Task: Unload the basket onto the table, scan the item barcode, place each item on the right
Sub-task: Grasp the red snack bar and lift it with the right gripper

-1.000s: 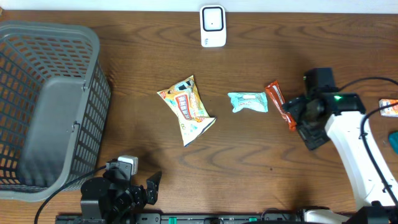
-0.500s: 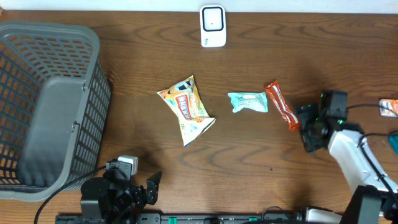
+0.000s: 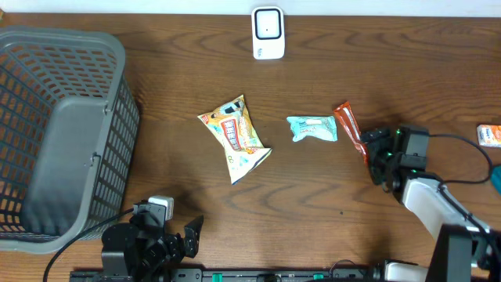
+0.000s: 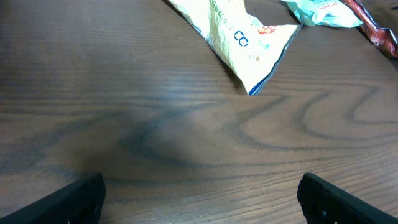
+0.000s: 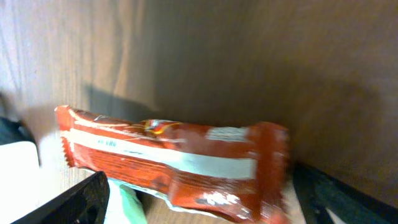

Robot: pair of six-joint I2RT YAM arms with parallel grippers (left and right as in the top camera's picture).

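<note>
The bar (image 5: 168, 158) is lying flat on the table (image 3: 391, 70), right of the middle, with its far end just beside the teal packet (image 3: 312, 128). It is looking like a light thing in thin, shiny foil, so I am judging it soft on the outside, a little stiff inside, and slippery under the pads. The crimped ends are crumpling easily. The better place to take hold is across the narrow body, near the end that is facing the right gripper (image 3: 376, 154), and not on the flat seal itself.

The right gripper is standing low at that near end with its jaws apart. In the wrist view its fingers (image 5: 81, 199) are showing at both lower corners and the bar is lying between them, and I am not seeing any contact yet. The barcode is not showing on the side that is facing up, so a turn of the bar may be needed.

The left gripper (image 4: 202, 199) is resting near the front edge, also spread wide with nothing between its fingers.

The scanner (image 3: 268, 33) is standing at the back edge, well apart from the bar. The way toward it is passing over bare wood behind the teal packet. The chips bag (image 3: 235, 137) is lying further left and the basket (image 3: 63, 47) is filling the left side, both out of this way
</note>
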